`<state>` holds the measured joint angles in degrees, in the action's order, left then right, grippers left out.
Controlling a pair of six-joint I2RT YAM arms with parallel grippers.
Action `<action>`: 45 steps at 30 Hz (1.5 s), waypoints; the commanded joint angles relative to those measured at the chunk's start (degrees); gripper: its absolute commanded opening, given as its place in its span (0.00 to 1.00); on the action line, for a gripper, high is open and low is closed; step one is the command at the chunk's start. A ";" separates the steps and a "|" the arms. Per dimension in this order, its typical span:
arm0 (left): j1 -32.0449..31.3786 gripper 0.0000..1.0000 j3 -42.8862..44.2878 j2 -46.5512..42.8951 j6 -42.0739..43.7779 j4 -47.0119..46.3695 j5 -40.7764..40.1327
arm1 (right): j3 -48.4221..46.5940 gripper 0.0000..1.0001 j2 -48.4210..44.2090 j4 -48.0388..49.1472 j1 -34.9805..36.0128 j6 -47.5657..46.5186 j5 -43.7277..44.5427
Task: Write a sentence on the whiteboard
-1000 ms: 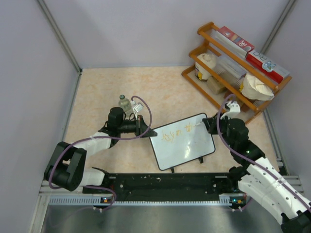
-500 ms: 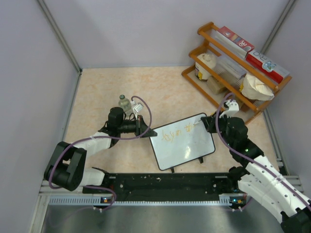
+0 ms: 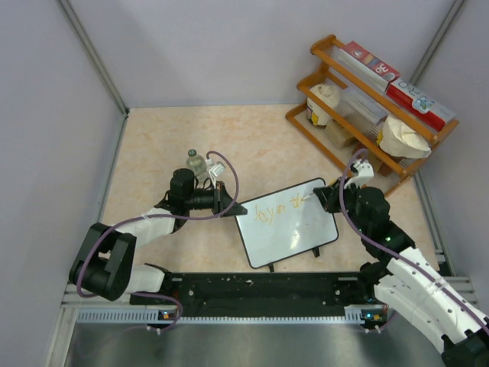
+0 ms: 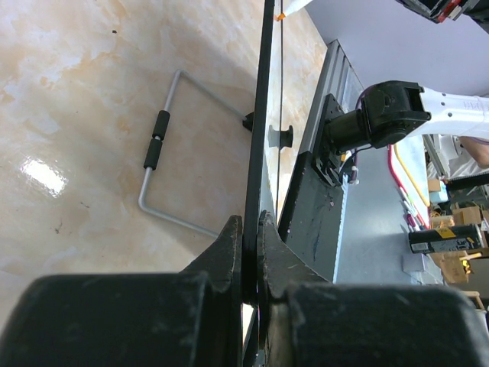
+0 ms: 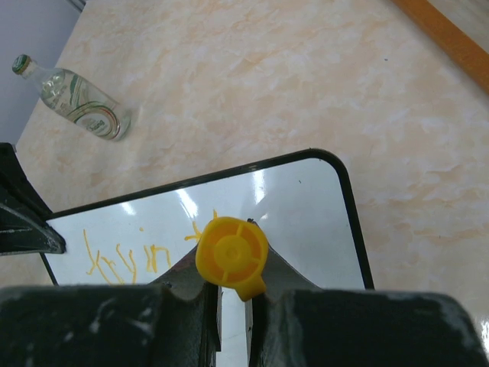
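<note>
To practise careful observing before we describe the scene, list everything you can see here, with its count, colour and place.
whiteboard: one, white with black frame, table centre
sentence: one line, orange, upper part of the board
marker: one, yellow end, in the right gripper
bottle: one, clear glass, beyond the left gripper
wire stand: one, silver with black grips, behind the board
rack: one, orange wood, far right corner, holding boxes and bags
table: one, beige marbled
left gripper: one, black, shut on the board's left edge
right gripper: one, black, shut on the marker

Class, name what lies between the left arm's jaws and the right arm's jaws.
The whiteboard, bearing orange writing; the top view shows this.
</note>
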<state>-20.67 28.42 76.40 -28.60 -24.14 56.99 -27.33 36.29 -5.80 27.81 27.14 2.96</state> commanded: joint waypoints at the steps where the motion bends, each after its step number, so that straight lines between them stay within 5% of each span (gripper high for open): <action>1: 0.01 0.00 -1.35 2.09 7.86 3.57 -7.33 | 1.40 0.00 -0.87 -2.54 -0.74 0.20 -0.41; 45: 0.01 0.00 -1.62 1.82 7.86 3.49 -7.33 | -2.81 0.00 -5.00 -6.41 -0.83 0.02 5.13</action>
<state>-20.67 28.42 76.51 -28.60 -24.38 57.12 -27.55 33.15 -11.99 27.81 28.12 7.79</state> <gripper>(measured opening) 0.060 0.081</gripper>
